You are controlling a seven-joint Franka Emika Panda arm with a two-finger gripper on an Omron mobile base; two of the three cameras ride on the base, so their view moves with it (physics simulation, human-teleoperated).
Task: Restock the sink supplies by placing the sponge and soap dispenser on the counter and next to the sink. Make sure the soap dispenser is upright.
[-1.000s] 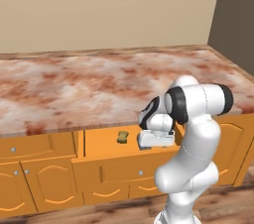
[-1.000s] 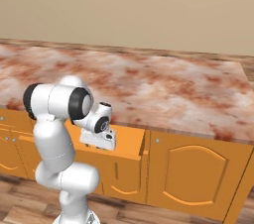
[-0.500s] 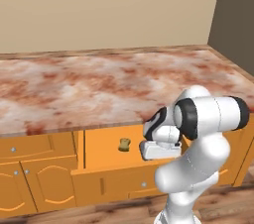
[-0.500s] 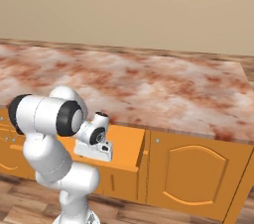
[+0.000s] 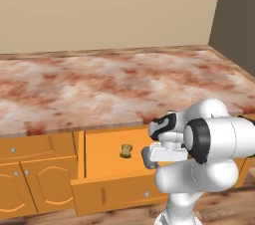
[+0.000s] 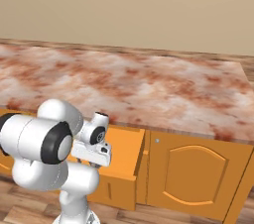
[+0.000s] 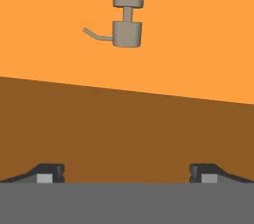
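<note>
Dark slate-grey rounded soap dispenser: lay ahead of two-finger gripper, pump end nearest, long axis toward jaws; jaws wide apart, empty

Layout at the bench. A drawer stands pulled out from the cabinet row beneath the bench's front edge, cabinet doors beside it. The sponge lies inside the drawer, left of the arm's wrist in the left base view. In the hand view, the soap dispenser lies on the drawer floor, nozzle toward the camera, ahead of the claw, apart from it.
</note>
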